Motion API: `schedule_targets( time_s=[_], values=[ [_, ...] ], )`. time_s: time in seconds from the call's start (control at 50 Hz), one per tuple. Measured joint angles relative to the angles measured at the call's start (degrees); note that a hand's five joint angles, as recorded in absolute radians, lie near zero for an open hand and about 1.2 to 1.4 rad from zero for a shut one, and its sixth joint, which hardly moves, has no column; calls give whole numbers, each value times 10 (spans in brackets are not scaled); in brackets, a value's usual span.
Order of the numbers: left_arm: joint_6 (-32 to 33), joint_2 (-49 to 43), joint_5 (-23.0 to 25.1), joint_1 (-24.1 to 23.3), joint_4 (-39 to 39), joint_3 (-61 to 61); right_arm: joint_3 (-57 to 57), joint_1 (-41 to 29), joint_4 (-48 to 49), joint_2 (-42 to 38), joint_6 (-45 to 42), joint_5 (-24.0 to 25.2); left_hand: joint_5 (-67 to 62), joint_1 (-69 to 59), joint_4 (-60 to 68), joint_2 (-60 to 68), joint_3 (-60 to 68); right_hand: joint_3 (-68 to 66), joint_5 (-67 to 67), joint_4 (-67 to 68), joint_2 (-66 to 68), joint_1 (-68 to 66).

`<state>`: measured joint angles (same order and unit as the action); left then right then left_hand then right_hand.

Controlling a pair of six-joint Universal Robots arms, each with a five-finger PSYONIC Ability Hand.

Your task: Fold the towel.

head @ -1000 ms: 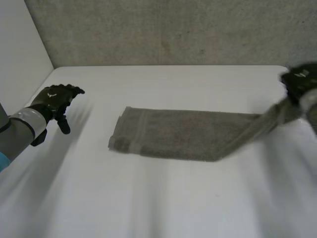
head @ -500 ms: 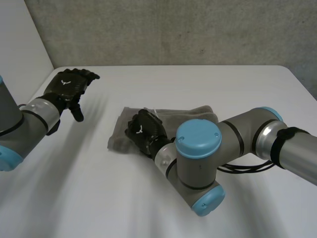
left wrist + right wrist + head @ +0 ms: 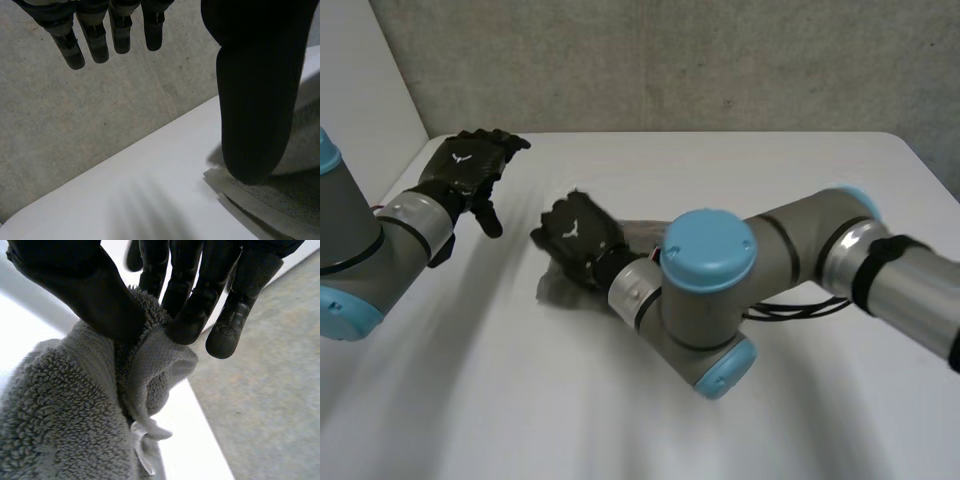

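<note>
Grey fluffy towel [image 3: 555, 288] lies mid white table [image 3: 740, 165]; looks soft, floppy, light. Your right hand [image 3: 575, 235] pinches its edge; left hand [image 3: 470, 165] hangs open over table's left side. Grab corners.

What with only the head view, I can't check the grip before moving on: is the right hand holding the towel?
Observer: Yes. In its wrist view the right hand pinches a bunched fold of the towel between thumb and fingers.
Operator: And the left hand?
Observer: The left hand is open and straight, holding nothing.
Operator: Does its camera see the towel?
Observer: Yes, a hemmed towel edge lies on the table beside its thumb.
</note>
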<state>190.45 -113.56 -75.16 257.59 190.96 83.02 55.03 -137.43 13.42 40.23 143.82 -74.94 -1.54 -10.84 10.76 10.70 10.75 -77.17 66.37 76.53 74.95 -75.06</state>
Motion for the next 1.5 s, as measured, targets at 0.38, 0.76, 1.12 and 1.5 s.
schedule_targets(
  time_s=[0.38, 0.76, 1.12, 1.5],
  values=[
    [-1, 0, 1, -25, 1, -2, 57, 21, 4, 62, 34, -11, 0, 0, 0, 0, 0, 638, -630, -623, -614, 620],
    [-22, -72, -27, -129, 19, -9, 368, 228, -4, 283, 195, -23, 0, 0, 0, 0, 0, 477, -466, -471, -457, 457],
    [-20, -147, -79, -135, 21, -24, 431, 237, 23, 229, 191, -16, 0, 0, 0, 0, 0, 475, -464, -470, -456, 453],
    [-25, -108, -78, -133, 22, -14, 392, 242, 60, 154, 165, -48, 0, 0, 0, 0, 0, 9, -13, -2, -33, 23]
  ],
)
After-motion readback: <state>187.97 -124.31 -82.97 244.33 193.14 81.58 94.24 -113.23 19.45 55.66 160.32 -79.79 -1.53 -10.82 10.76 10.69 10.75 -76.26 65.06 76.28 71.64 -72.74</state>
